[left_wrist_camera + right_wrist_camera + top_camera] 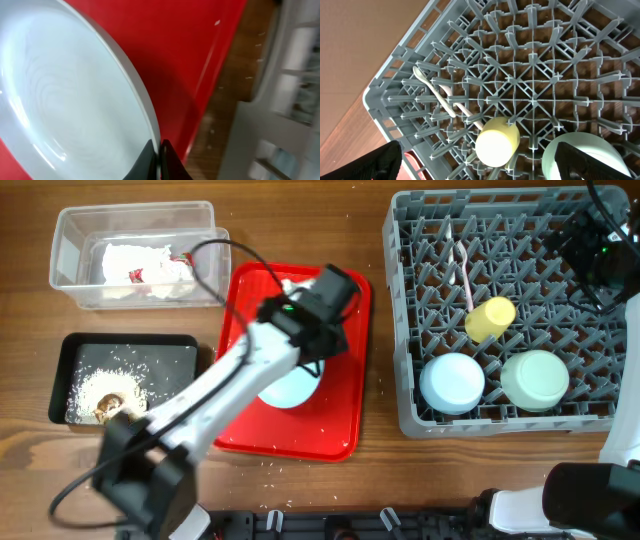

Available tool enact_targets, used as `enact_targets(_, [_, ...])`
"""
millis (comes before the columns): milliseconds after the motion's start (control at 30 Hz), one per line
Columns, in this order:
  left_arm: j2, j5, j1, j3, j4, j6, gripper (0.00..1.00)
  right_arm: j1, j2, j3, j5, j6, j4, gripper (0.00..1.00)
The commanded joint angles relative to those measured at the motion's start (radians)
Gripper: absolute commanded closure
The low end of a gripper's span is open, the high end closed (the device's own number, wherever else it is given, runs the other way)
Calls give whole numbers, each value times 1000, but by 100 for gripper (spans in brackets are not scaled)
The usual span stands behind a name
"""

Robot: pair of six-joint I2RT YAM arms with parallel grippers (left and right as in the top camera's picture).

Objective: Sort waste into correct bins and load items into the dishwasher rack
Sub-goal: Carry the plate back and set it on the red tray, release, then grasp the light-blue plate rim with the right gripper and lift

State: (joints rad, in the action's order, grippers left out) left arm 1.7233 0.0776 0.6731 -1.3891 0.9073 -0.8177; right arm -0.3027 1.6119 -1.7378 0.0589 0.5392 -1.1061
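The left gripper (158,156) is seen closed tight on the rim of the light blue round plate (65,100), with the edge pinched between its two dark fingertips. The plate is held tilted over the flat red plastic serving tray (340,415), which lies on the brown wooden table (300,220). A few white crumbs are scattered on the tray and on the table beside it.

The right gripper (477,150) is held with its jaws spread wide and nothing between them, above the large square grey plastic dishwasher rack (500,220). Within the rack, a small yellow-green cup (490,318) is seen lying on its side among the pegs. Just beside it a white plastic spoon (432,87) is laid across the grid, with a second pale utensil close against it. A light blue bowl (452,382) and a pale mint bowl (535,378) are set side by side along the rack's near wall.

At the far left, crumpled white paper napkins (140,265) with a small red scrap (137,276) are contained in the clear plastic rectangular tub (70,235). Just in front of it, brown food scraps and white rice-like crumbs (110,392) are held in the shallow black rectangular tray (180,350).
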Motion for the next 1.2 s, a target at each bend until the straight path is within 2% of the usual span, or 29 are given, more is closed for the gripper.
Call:
enact_targets(0, [98,66,45,2,1,-36,96,0,2,-3,-13,14,2,0])
enact_targets(133, [111,66,57,2,6,-36,96,2,2,-3,-13,14,2,0])
enact_targets(167, [111,66,57,2,7,-36,92,2,2,-3,-13,14,2,0])
enact_targets(200, [111,66,57,2,10,-35,84,2,2,-3,-13,14,2,0])
enact_targets(233, [111,66,57,2,16,-34,71,2,2,-3,-13,14,2,0])
enact_targets(300, [100,67,55,0,32,-27,9,2,2,-3,-13,14,2,0])
enact_targets(333, [92,67,52,-6,45,-27,0,2,2,-3,-13,14,2,0])
enact_targets(433, [29,86,14,-50,117,-28,0,2,2,-3,-13,14,2,0])
enact_targets(533, [-84,100,-77,-82,169,-29,0,2,2,-3,-13,14,2,0])
enact_targets(633, [-228,100,-245,-84,184,-32,0,2,2,-3,-13,14,2,0])
enact_targets(700, [-313,100,-408,-84,220,-31,0,2,2,-3,-13,14,2,0])
enact_targets(767, [-357,100,-560,-84,290,-31,0,2,2,-3,22,21,2,0])
enact_targets(867, [-364,100,-685,-84,358,-31,0,2,2,-3,36,39,2,0])
enact_targets(900, [-362,100,-731,-84,377,-31,0,2,2,-3,126,68,-21,0])
enact_targets(967, [-360,100,-807,-84,380,-31,0,8,6,-2,440,35,-53,0])
enact_targets(1000, [-360,100,-832,-84,380,-31,0,39,10,-2,608,-69,-46,1])
enact_targets(1067, [-360,100,-871,-84,380,-31,0,136,11,-2,679,-206,-35,4])
enact_targets(1100, [-360,100,-878,-84,380,-31,0,209,11,-2,625,-237,-37,4])
enact_targets(1167, [-360,99,-885,-84,381,-31,0,405,22,-1,394,-246,-43,4])
